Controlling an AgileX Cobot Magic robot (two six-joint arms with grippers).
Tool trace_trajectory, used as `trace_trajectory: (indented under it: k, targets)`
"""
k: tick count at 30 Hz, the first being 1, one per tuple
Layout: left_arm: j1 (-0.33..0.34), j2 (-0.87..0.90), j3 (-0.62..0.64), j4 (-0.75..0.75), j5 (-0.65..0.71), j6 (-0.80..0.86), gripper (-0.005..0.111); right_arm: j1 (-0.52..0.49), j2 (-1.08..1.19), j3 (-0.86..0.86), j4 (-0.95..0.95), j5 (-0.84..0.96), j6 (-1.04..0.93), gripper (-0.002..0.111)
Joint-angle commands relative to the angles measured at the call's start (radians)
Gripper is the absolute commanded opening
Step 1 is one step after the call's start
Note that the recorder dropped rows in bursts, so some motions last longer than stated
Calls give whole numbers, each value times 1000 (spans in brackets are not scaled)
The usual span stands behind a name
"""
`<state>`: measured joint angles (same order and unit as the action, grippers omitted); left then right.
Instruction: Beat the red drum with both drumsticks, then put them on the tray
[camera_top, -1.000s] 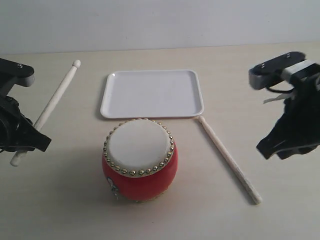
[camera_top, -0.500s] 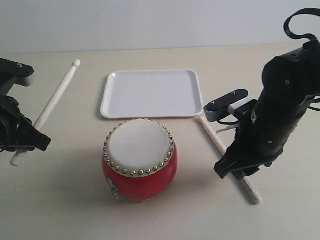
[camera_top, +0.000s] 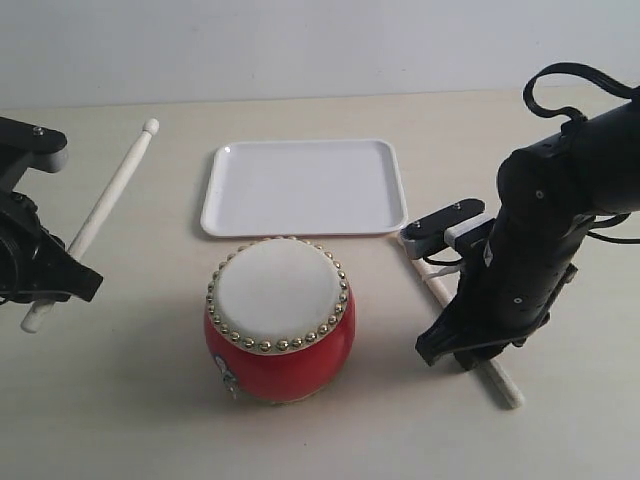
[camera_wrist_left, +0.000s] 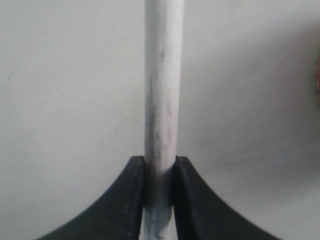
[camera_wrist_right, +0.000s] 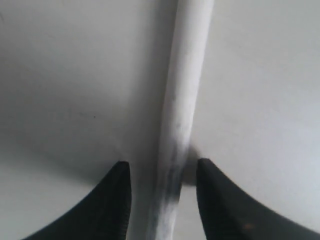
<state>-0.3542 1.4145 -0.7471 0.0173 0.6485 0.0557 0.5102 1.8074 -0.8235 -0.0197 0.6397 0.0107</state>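
Your left gripper (camera_wrist_left: 160, 165) is pinched tight on one drumstick (camera_wrist_left: 162, 75) near its butt end, well to the left of the red drum (camera_top: 280, 320), with the tip pointing away past the drum's far side. Held that far back, the stick is a long lever. A hard strike could make it pivot or slide in the jaws.

Your right gripper (camera_wrist_right: 160, 172) is down over the other drumstick (camera_wrist_right: 187, 75), which lies flat on the table (camera_top: 130, 420) to the right of the drum. Its jaws stand open on either side of the shaft with a gap on each side, so nothing is held yet. The shaft looks closer to one finger than the other. If you close like this, that finger may touch first and roll or skew the round stick out of the grip.

The tray (camera_top: 305, 185) sits just behind the drum, and this stick's tip lies near its corner. A tilted lift could catch the rim and shift the tray.
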Motion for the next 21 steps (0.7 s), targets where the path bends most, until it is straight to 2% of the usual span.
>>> trace_trajectory:
  k: [1,4,10,15,21]
  targets:
    - [-4,-8,0,-1,-4,-11,0,1,13,2,-1,-9,2,41]
    - [-4,-8,0,-1,-6,-9,0,1,13,2,1,-9,21,34]
    - [-4,-8,0,-1,-8,-9,0,1,13,2,1,-3,30,1]
    - [-4,-8,0,4,20,-7,0,1,-28,2,-12,-10,70,0]
    - [-6,-69,0,5,47,-1,0,1,-203,2,-111,184,70,0]
